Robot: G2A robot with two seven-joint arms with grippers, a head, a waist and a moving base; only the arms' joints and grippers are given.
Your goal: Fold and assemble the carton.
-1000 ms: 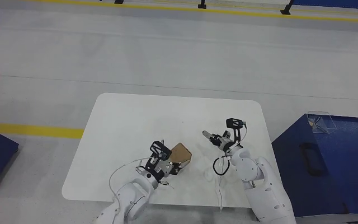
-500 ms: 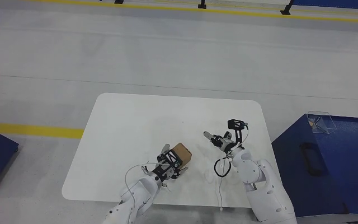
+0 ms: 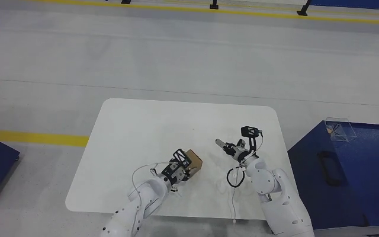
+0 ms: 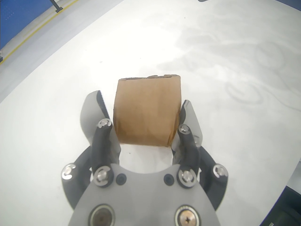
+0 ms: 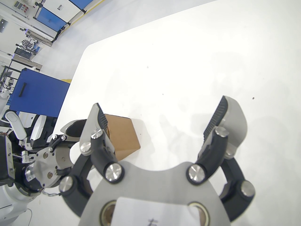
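Closest to me, my left tool (image 4: 141, 97) sits low over the white rounded-corner surface (image 3: 177, 124), its jaws parted and set astride the small brown cardboard carton (image 4: 147, 109). In the left wrist view one finger (image 4: 188, 116) lies against the carton's side, while the other stands just beside the opposite side with a thin gap, so I read this tool as open and not clamped. The carton rests on the surface, toward the near edge and about midway between left and right. It looks like a folded-up box with a smooth brown face turned up. The edge farthest from my left wrist is ragged, where the board ends meet.

A little to the right, my right tool (image 5: 161, 102) hovers above bare surface with its jaws spread wide and nothing between them. It is apart from the carton and pointed roughly toward it; the right wrist view catches the carton and the left tool past one ribbed finger.

Beyond the surface's right edge stands a dark blue cabinet (image 3: 337, 178). A yellow floor line (image 3: 41, 138) runs off to the left.
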